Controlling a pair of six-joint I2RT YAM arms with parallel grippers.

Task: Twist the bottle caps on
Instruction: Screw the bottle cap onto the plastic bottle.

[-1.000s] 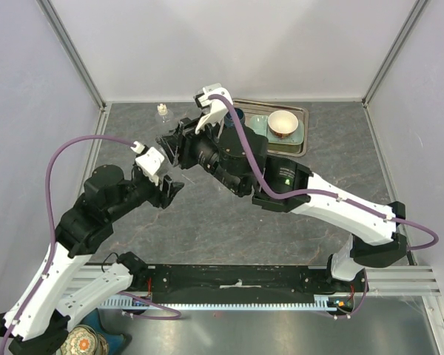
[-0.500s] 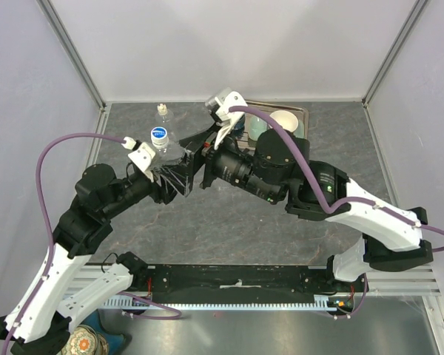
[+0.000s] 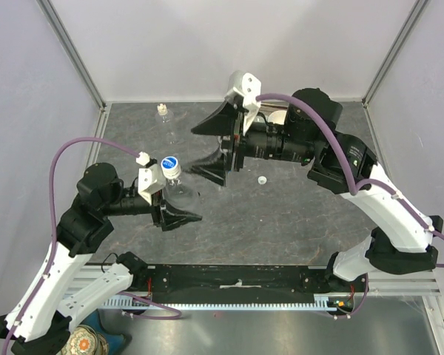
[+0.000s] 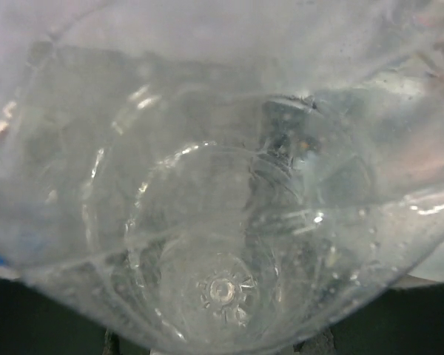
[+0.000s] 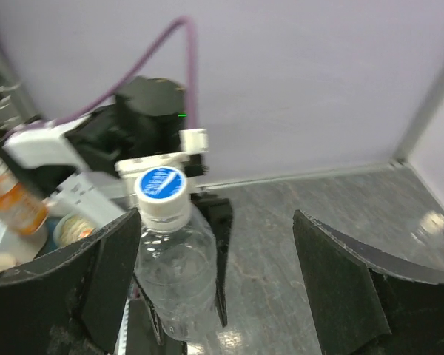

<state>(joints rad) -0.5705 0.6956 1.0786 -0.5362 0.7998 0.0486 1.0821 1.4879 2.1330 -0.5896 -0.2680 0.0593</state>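
Note:
A clear bottle (image 3: 182, 197) with a white cap printed blue on top (image 3: 172, 164) sits in my left gripper (image 3: 176, 205), which is shut on its body. That bottle (image 4: 223, 288) fills the left wrist view bottom-first and hides most of the fingers. My right gripper (image 3: 213, 148) hangs open to the right of the capped bottle, apart from it. In the right wrist view the cap (image 5: 160, 185) stands just inside the left finger (image 5: 111, 281), with my right gripper (image 5: 229, 288) spread wide. A loose white cap (image 3: 262, 180) lies on the table. A small clear bottle (image 3: 162, 111) stands at the back.
A metal tray (image 3: 275, 117) at the back is mostly hidden behind the right arm. The grey walls and frame posts close in the table at the back and both sides.
My right gripper has opened off the bottle's cap and drawn back to the right. My left arm has carried the capped bottle nearer to the front edge.

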